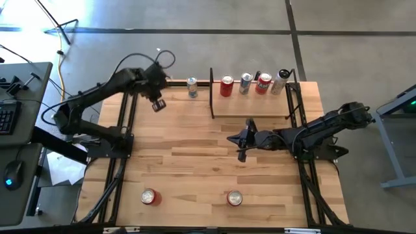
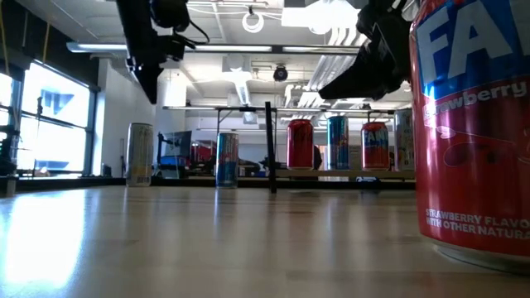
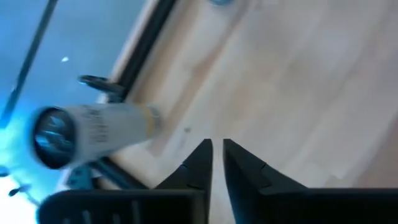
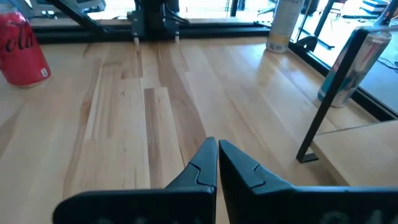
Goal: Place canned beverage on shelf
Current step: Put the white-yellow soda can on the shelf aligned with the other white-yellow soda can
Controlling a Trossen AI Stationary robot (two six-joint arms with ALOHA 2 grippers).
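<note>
Pale wood runs under everything here: the slatted counter (image 1: 195,143) and, at its far edge, the shelf (image 1: 250,104), a lighter panel between thin black bars. Four cans already stand in a row on the shelf. The can I judge to be next is the pale silver-white can (image 1: 192,86), upright on the counter at its back left corner. Two more, a red can (image 1: 150,196) and another red-topped can (image 1: 234,197), wait near the front edge, well apart from both arms.

My left gripper (image 1: 156,104) hangs above the counter close to the pale silver-white can, not touching it; its fingers are nearly pressed together, a narrow slit between them, holding nothing. My right gripper (image 1: 243,138) hovers over the middle of the counter, in front of the shelf, fingers closed tight and empty.

As for handling, I expect a full drink can to be fairly heavy for its size, with a stiff but thin metal wall that dents under a hard squeeze. The painted side is smooth and likely slippery. I would spread the left gripper wide, come in level from the side, and close on the middle of the can's body, well below the rim, so it stays upright. A pinch high up risks tipping it; a glancing touch with closed fingers could knock it over toward the counter's back edge.
</note>
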